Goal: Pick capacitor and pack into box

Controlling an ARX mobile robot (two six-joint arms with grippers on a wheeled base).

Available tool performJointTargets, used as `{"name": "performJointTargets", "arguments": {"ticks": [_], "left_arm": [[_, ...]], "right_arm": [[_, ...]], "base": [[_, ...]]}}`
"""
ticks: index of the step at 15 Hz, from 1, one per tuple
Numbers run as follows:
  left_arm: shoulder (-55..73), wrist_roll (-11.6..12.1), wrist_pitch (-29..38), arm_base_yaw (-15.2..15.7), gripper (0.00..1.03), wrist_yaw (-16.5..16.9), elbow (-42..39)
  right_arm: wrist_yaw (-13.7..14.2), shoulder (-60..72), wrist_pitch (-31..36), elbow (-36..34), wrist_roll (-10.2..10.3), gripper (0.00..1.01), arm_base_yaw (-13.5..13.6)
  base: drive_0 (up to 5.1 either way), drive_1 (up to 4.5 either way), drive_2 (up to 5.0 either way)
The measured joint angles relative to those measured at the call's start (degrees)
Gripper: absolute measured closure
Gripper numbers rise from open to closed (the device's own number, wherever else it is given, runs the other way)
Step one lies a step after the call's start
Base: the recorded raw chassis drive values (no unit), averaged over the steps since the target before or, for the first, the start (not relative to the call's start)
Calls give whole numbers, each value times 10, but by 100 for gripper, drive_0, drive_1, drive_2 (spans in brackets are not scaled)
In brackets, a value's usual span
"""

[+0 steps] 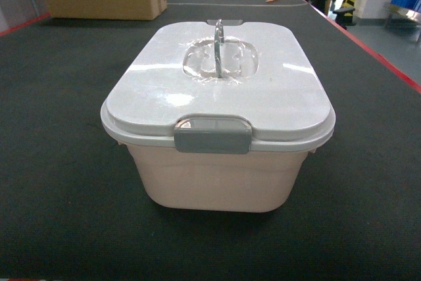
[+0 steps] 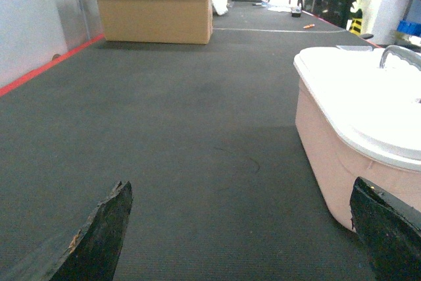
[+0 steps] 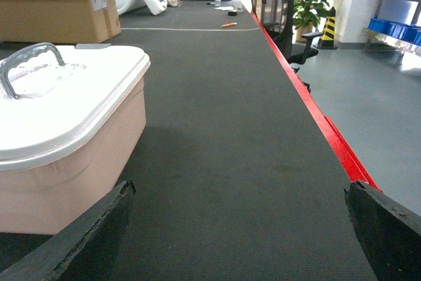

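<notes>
Box [image 1: 220, 162] sits lidded mid-mat; only the head view shows its front latch [image 1: 212, 134]. Neither arm appears there; each wrist view shows left gripper [image 2: 243, 235] and right gripper [image 3: 240, 235] spread wide, empty.

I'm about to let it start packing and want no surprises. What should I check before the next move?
1. Box within reach, between both arms: ok.
2. Lid off so parts can go in: not ok, it sits on the box.
3. Front latch released: cannot tell; it lies flat against the rim.
4. Left gripper open and empty: ok.
5. Right gripper open and empty: ok.
6. Capacitor located: not ok, none shows in any view.
</notes>
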Motion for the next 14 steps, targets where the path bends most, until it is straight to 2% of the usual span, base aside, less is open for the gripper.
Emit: {"name": "performJointTargets", "arguments": {"ticks": [14], "left_arm": [[0,0,0,0,5,0,0]], "right_arm": [[0,0,0,0,0,3,0]], "base": [[0,0,0]]}}
